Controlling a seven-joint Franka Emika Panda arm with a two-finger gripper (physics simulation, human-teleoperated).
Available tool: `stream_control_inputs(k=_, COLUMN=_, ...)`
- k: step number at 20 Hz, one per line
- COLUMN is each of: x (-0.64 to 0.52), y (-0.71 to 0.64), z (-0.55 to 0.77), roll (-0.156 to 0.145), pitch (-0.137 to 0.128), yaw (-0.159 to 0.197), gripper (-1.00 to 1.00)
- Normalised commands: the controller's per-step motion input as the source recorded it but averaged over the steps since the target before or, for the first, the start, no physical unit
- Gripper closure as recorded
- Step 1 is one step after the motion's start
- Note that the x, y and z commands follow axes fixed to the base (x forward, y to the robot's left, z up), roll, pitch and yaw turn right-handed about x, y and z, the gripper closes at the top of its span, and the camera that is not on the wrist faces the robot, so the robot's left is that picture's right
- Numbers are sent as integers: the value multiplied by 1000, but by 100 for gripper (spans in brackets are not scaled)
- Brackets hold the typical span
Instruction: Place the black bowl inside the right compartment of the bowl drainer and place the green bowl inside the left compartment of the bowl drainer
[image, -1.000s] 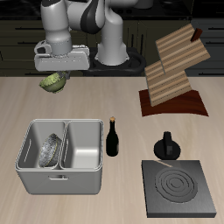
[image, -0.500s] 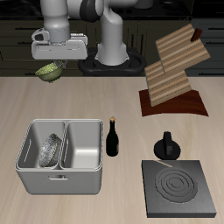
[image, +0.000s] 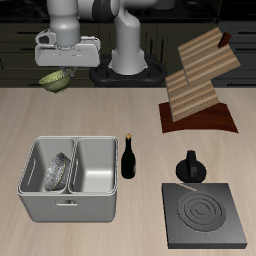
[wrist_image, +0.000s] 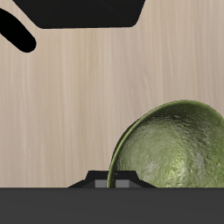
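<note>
The green bowl (image: 56, 81) hangs tilted in the air above the back of the table, and my gripper (image: 63, 70) is shut on its rim. In the wrist view the green bowl (wrist_image: 171, 149) fills the lower right of the frame beside the finger, its mottled inside facing the camera, with bare wood below it. The black bowl (image: 58, 172) leans on its side inside the bowl drainer (image: 68, 204), in the well farther from the wine bottle. The well next to the bottle holds nothing. The drainer stands near the table's front edge, well away from the gripper.
A dark wine bottle (image: 129, 157) stands right beside the drainer. A black stove plate (image: 205, 215) lies near the front edge with a small black knob (image: 190, 167) behind it. A wooden rack (image: 196, 85) stands at the back.
Over the last second the gripper rose and shifted slightly with the green bowl in its grip. Hardly anything has moved in the last half second.
</note>
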Motion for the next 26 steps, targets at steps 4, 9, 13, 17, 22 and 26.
stream_control_inputs(k=4, x=120, y=214, z=158, roll=1, pitch=-2, yaw=6, gripper=100)
stream_control_inputs(k=9, x=146, y=363, z=209, roll=29, pitch=-8, yaw=13, gripper=100)
stream_control_inputs(k=13, x=268, y=376, z=306, roll=22, pitch=-13, yaw=0, gripper=100)
stream_control_inputs(k=17, x=295, y=123, z=134, roll=0, pitch=-3, yaw=-11, gripper=100)
stream_control_inputs(k=22, x=334, y=79, z=114, roll=-34, pitch=13, yaw=-2, gripper=100)
stream_control_inputs(k=26, x=443, y=387, z=156, roll=-14, pitch=15, yaw=40, gripper=100)
